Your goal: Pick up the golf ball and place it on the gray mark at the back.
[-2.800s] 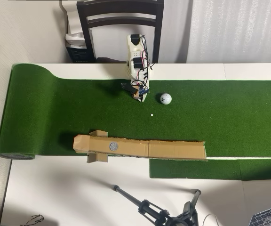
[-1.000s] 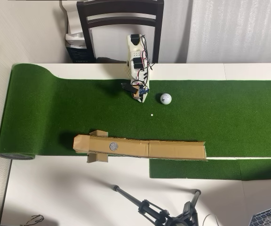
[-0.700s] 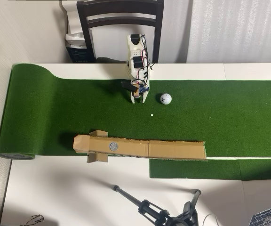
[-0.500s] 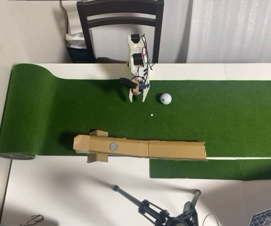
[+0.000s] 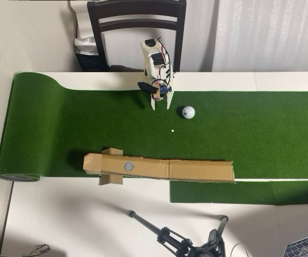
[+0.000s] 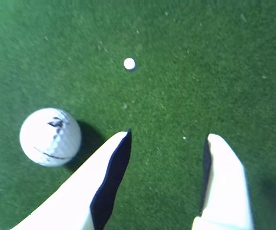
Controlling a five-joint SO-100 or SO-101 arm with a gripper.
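Nothing done yet: our gripper (image 6: 169, 139) had fingers apart and empty, golf ball (image 6: 50, 137) sat beside them on turf, gray mark (image 5: 128, 166) unfilled.

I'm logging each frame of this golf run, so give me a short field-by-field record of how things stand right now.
surface: green putting mat on a white table
golf ball: golf ball resting free on the mat, beside the end effector, not between its fingers
end effector: end effector open, empty, above bare mat
white dot: white dot flat on the mat, ahead of the fingers in the wrist view
gray mark: gray mark set in the cardboard strip, nothing on it
task state: ball not yet grasped
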